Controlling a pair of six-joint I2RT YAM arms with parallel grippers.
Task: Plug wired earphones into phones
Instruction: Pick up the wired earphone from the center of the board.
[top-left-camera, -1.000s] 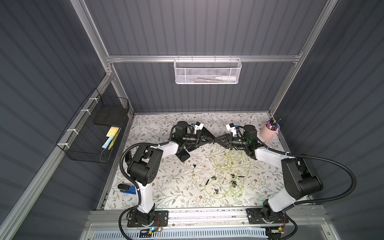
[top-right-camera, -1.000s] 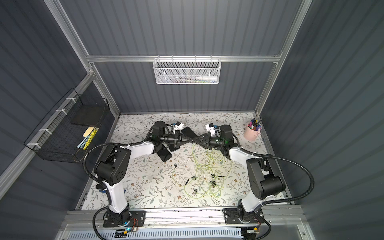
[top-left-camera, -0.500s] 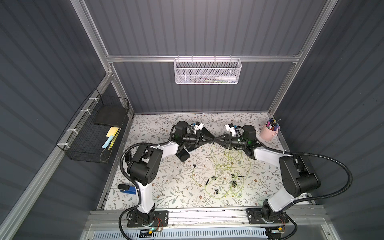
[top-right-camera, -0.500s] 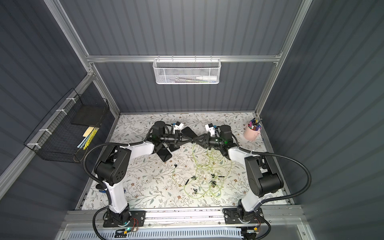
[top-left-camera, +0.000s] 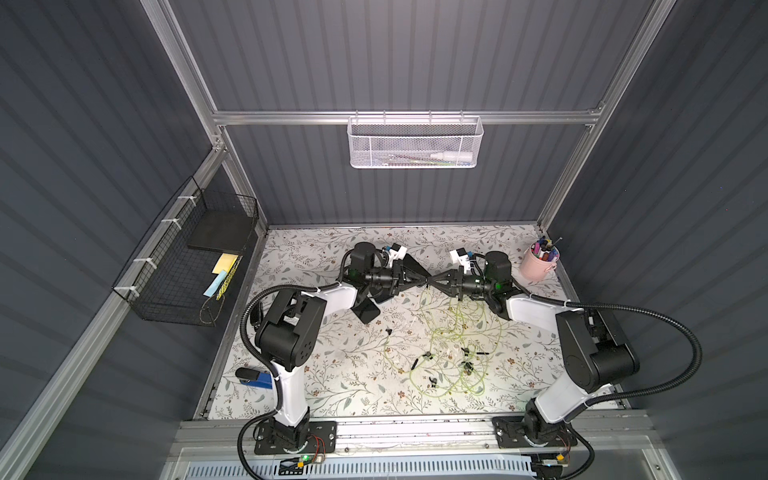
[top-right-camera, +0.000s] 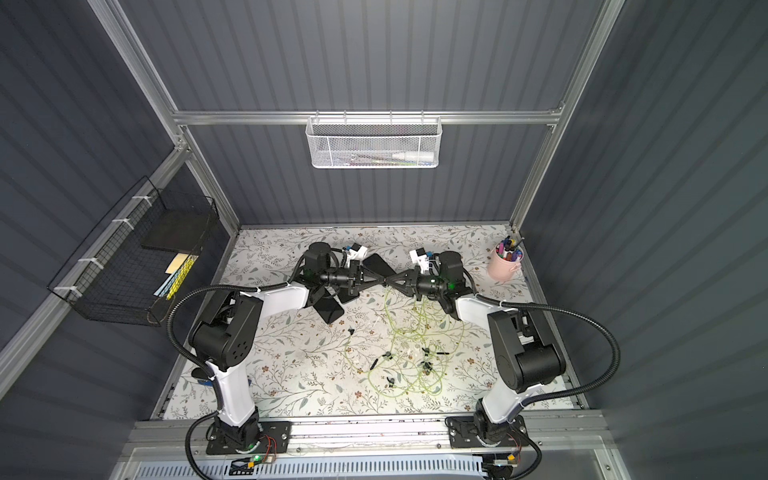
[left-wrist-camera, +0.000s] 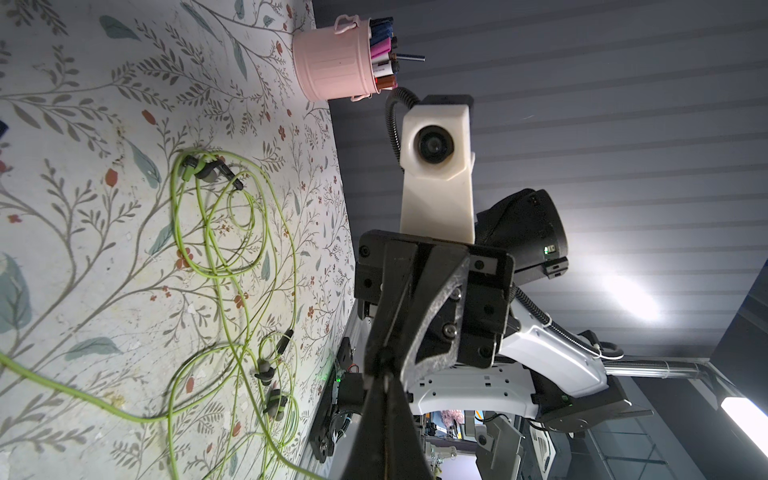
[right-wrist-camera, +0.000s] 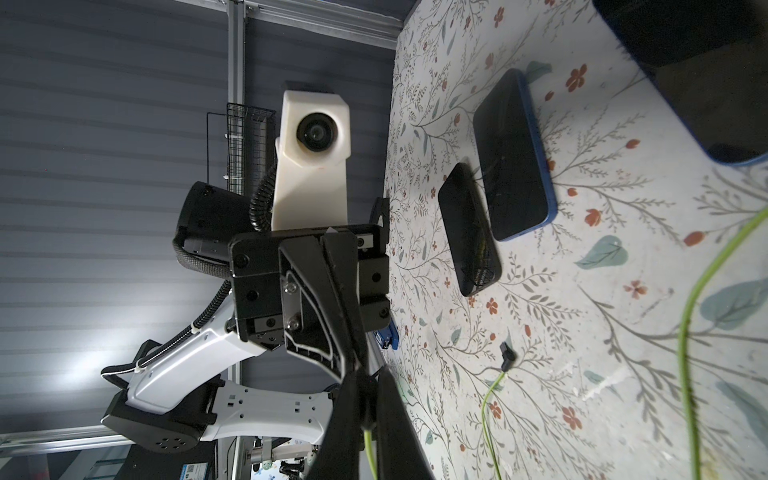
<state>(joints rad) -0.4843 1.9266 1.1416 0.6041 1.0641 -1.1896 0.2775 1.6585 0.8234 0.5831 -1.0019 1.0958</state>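
Note:
My left gripper and right gripper meet tip to tip above the back middle of the table. The right gripper is shut on a black plug whose pale green cable hangs down to the earphones, a tangle of loops on the table. The left gripper is shut, its tips against the right one's; whether it also pinches the plug does not show. Three black phones lie flat under and beside the left arm,. In both top views one phone shows plainly.
A loose black plug lies on the table left of the tangle. A pink cup of pens stands at the back right. A black wire basket hangs on the left wall, a white mesh basket on the back wall.
The right gripper's jaws have closed onto the plug. Both arms have stayed almost where they were, tips together.

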